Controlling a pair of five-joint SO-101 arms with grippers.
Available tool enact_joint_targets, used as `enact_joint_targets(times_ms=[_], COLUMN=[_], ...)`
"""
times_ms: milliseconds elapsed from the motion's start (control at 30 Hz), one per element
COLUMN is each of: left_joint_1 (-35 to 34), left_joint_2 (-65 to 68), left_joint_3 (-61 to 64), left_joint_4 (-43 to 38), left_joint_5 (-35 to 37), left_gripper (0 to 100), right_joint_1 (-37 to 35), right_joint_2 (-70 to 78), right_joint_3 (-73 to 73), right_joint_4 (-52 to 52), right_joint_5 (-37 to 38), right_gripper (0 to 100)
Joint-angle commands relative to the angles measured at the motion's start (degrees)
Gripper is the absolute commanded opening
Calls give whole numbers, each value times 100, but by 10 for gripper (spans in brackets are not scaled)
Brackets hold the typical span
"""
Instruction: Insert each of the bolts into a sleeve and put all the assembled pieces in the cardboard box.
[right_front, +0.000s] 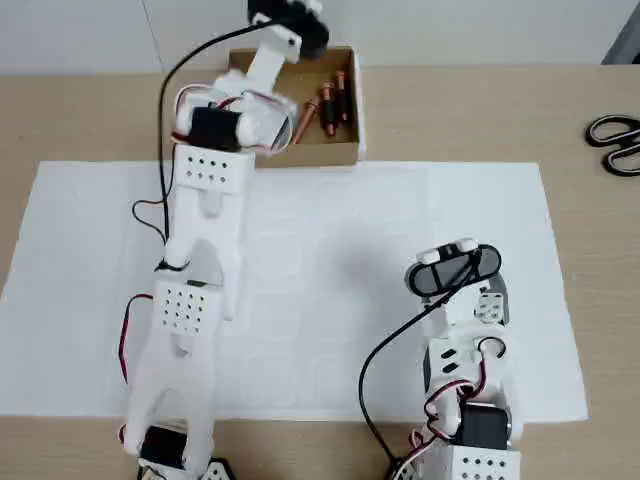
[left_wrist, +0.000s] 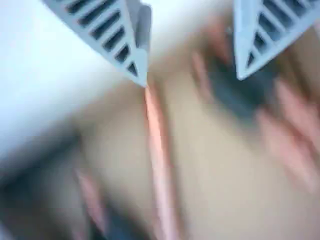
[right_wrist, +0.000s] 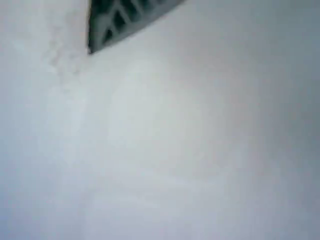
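Probably a lab: table (right_front: 480, 110), scissors (right_front: 615, 143)

Free room and obstructions. The middle of the white sheet (right_front: 330, 240) lay bare between the two arms, giving a broad passage across the surface (right_front: 480, 110). The left arm (right_front: 205, 200) stretched from the near edge over the sheet's left part to the cardboard box (right_front: 345, 152) and covered the box's left half. The left tool (left_wrist: 192, 70), fingertips apart, hung close above the box floor. Assembled pieces (right_front: 333, 103) lay on the right half of that floor. The right arm (right_front: 465, 330) stood folded on the sheet's near right part. Scissors (right_front: 615, 143) lay at the far right edge, beyond the sheet.
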Motion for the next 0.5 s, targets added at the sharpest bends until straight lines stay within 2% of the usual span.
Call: enact_joint_targets(times_ms=[0,67,267,367,467], left_joint_1=[-114,-114,97,158,193], left_joint_2=[-484,-765,-1626,-2242,-3147], left_joint_3=[-198,-171,-119,462,1578], left_joint_4=[466,466,475,475,475], left_joint_5=[580,853,879,879,870], left_gripper=[115,115,115,115,115], right_joint_1=[-321,-558,-813,-857,-1156], right_joint_2=[-92,-84,-66,-66,-66], right_joint_3=[35,35,35,35,35], right_joint_4=[4,4,4,171,637], right_joint_5=[18,18,18,18,18], right_gripper=[220,220,220,220,220])
